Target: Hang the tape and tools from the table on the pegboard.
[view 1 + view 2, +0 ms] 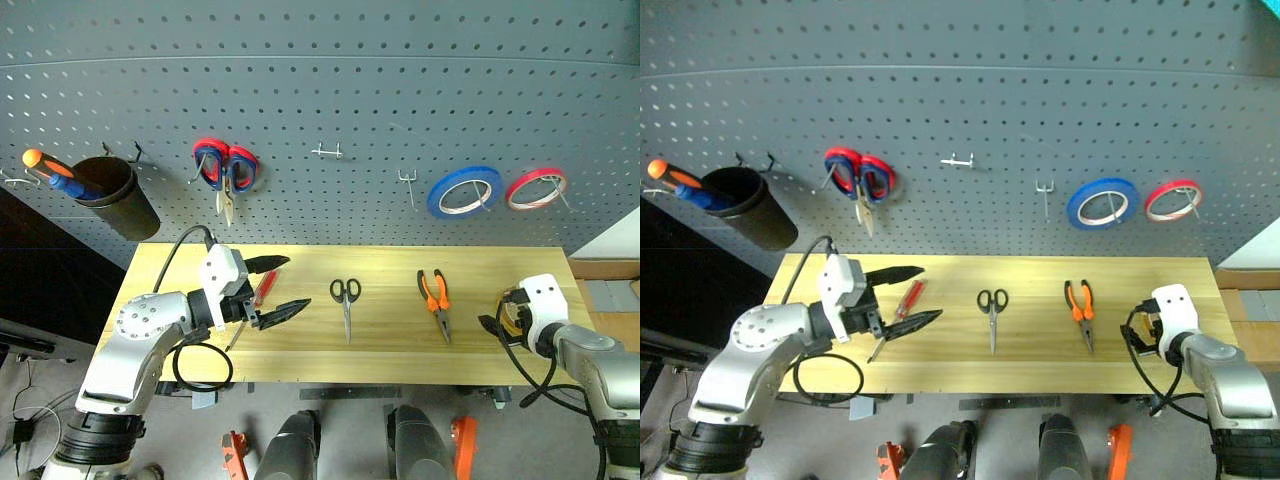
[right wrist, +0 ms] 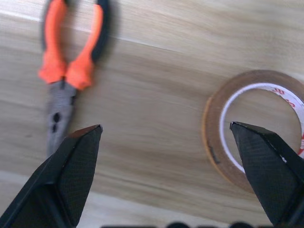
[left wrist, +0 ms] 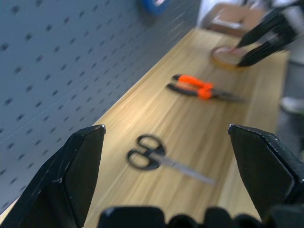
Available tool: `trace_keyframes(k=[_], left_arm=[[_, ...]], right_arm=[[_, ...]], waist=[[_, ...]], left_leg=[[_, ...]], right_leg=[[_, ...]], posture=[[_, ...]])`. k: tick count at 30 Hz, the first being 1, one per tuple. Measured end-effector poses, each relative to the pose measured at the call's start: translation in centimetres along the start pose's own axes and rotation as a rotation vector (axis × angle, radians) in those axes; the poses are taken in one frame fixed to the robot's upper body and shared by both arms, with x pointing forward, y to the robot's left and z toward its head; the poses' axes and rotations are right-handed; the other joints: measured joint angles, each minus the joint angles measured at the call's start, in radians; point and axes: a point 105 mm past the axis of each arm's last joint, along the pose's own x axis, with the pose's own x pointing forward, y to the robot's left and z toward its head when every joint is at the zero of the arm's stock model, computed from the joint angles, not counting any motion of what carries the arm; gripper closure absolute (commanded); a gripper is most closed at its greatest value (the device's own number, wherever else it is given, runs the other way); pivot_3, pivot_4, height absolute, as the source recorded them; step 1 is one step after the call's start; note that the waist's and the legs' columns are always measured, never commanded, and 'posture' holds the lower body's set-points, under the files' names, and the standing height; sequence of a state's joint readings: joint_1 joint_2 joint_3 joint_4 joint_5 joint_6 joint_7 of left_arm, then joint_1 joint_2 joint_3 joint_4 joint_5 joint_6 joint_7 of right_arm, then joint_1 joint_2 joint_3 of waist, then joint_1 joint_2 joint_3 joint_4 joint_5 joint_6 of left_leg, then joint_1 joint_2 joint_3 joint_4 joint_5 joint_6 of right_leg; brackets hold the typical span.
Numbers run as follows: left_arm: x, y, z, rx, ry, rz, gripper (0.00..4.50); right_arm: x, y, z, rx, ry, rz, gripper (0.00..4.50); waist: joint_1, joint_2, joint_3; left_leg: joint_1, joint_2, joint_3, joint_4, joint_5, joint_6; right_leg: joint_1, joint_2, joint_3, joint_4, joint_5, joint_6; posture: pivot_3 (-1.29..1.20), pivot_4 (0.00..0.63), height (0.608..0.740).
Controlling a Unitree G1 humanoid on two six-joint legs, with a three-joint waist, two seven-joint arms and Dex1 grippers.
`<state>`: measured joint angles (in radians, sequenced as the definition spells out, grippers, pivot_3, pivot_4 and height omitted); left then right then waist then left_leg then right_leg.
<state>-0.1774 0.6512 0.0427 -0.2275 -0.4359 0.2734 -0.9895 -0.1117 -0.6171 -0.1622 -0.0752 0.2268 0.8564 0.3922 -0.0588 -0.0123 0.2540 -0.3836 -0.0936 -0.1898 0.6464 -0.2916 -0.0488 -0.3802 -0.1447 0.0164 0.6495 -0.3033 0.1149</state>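
Note:
On the wooden table (image 1: 400,345) lie a red-handled screwdriver (image 1: 264,288), black-handled scissors (image 1: 346,292), orange-and-black pliers (image 1: 435,295) and, at the right end, the tan tape (image 2: 213,137), lying flat. My left gripper (image 1: 299,281) is open and points right, level over the table's left part. The screwdriver shows between its fingers and is not gripped. My right gripper (image 2: 165,126) is open and angled down. One finger hangs over the tape's hole, the other over bare wood beside the pliers' nose. The grey pegboard (image 1: 380,90) rises behind the table.
On the pegboard hang a black cup (image 1: 115,195) holding an orange-and-black tool and a blue one, red-and-blue scissors (image 1: 225,170), a blue roll (image 1: 465,192) and a red roll (image 1: 536,188). Bare hooks (image 1: 327,152) (image 1: 407,185) sit between them. A cardboard box (image 1: 605,268) stands past the table's right end.

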Motion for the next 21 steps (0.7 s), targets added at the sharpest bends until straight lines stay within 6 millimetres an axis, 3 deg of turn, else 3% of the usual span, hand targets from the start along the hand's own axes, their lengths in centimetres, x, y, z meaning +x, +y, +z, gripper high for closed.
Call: trace_keyframes(k=[11, 17, 21], left_arm=[[0.5, 0.3, 1.3, 0.037, -0.021, -0.032, 0.05], [0.4, -0.3, 1.4, 0.042, -0.004, -0.088, 0.05], [0.4, -0.3, 1.5, 0.043, -0.004, -0.092, 0.0]], right_arm=[[3.7, -2.5, -1.3, -0.007, 0.087, -0.013, 0.0], [4.9, -3.1, -0.5, 0.034, 0.117, 0.043, 0.0], [4.8, -3.4, -0.5, 0.036, 0.16, 0.088, 0.94]], waist=[[-0.012, -0.001, 0.003], [-0.025, -0.001, 0.003], [-0.025, -0.002, 0.002]], left_leg=[[0.0, 0.0, 0.002, 0.0, 0.0, 0.0], [0.0, 0.0, 0.003, 0.001, 0.0, 0.0], [0.0, 0.0, 0.003, 0.001, 0.0, 0.0]], right_leg=[[-0.001, 0.0, 0.0, 0.0, 0.0, 0.0], [-0.001, 0.001, 0.0, 0.0, 0.002, -0.001], [-0.001, 0.002, 0.0, 0.0, 0.002, -0.001]], posture=[[-0.1, 0.276, 0.74], [-0.09, 0.261, 0.74], [-0.09, 0.255, 0.74]])
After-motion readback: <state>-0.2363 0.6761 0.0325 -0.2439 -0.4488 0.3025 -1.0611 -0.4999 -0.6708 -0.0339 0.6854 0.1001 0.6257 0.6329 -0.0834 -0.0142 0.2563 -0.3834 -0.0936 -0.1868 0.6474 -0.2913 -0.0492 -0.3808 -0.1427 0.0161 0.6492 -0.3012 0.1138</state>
